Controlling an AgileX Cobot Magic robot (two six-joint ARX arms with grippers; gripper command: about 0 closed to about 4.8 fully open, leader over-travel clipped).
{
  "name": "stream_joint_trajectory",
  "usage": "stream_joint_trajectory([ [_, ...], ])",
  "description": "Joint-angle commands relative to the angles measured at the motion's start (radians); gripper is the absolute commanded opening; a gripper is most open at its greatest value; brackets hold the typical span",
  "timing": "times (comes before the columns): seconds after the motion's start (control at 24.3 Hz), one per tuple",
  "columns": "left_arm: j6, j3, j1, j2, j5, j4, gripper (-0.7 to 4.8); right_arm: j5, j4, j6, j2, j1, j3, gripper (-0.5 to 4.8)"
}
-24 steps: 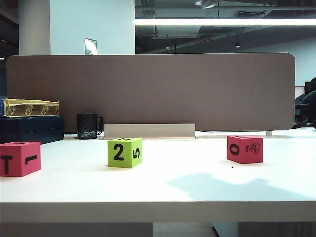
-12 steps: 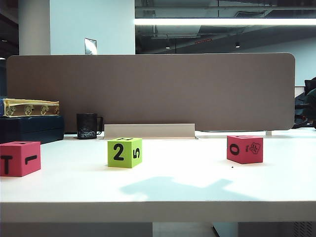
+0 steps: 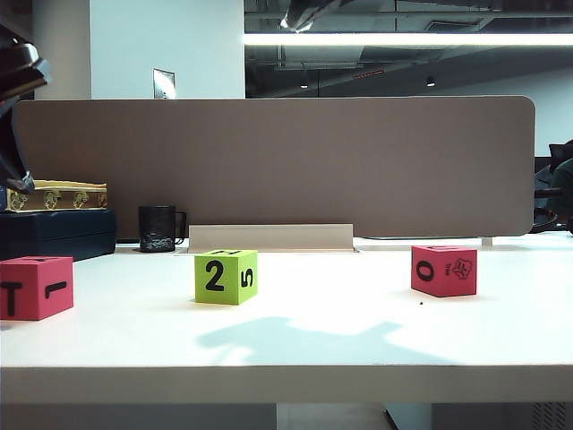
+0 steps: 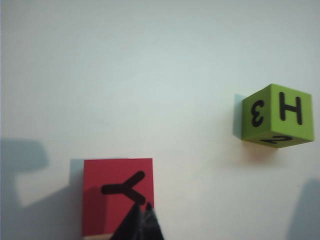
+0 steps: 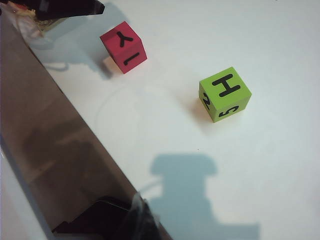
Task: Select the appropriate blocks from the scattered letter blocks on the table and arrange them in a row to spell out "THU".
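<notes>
Directly under your left gripper (image 4: 141, 222), whose dark fingertips sit pressed together with nothing between them, lies the red Y block (image 4: 118, 196) on the white table (image 4: 150, 75); its top face reads "Y", and the exterior view gives its front faces as "T" and "1". Off to one side of that claw, well apart, sits the green block (image 4: 278, 116): "H" on top, "3" and "2" on the sides the left wrist view catches; the exterior view reads "2" and "5". Count three blocks in all, two red and one lime green. The second red block (image 3: 444, 270) appears only in the exterior view, far right, showing "0" and a small animal picture with print too fine to read. Your right gripper (image 5: 140, 220) is a blurred dark tip high above the table, apparently closed and empty; from it you look out across both the Y block and the green block, the green one nearer. The exterior view shows the black mug (image 3: 159, 228) and the yellow-edged box (image 3: 55, 195) behind the table, plus part of the left arm at the upper left edge.
</notes>
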Motion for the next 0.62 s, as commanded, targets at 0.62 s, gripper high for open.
stream_joint_trajectory([
  [0.62, 0.061, 0.121, -0.048, 0.232, -0.059, -0.08, -0.06, 0.045, 0.013, -0.026, 0.018, 0.009, 0.058, -0.05],
])
